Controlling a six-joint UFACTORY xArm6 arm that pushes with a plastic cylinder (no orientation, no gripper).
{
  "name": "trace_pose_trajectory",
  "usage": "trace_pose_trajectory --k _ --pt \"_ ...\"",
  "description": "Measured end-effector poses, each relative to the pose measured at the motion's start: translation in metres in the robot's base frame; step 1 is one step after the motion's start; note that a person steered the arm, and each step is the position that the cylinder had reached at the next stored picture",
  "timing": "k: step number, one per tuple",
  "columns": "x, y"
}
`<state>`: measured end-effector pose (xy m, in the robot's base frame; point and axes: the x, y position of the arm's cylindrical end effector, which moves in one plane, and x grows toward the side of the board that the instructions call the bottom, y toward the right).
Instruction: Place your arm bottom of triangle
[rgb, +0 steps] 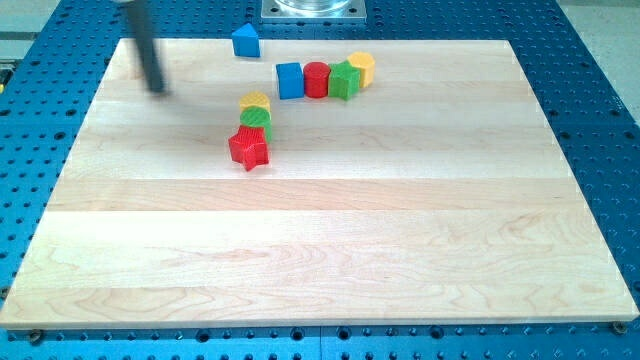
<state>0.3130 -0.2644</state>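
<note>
While tilted, my tip (157, 89) sits left of blue triangle (246, 41)

Board (300, 250) bare between my tip (157, 90) and blue triangle (246, 41)

Rod (145, 45) blurred — top cut off

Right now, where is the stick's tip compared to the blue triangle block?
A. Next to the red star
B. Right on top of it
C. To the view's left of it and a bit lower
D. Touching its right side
C: my tip sits apart from the blue triangle block, off to the view's left and slightly lower, with bare wooden board between them.
</note>
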Motion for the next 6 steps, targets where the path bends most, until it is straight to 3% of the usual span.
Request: trace_pose_trajectory --k 2,5,6 --pt "-0.008 0.14" --pt "-0.007 0.141" --pt "-0.038 0.164"
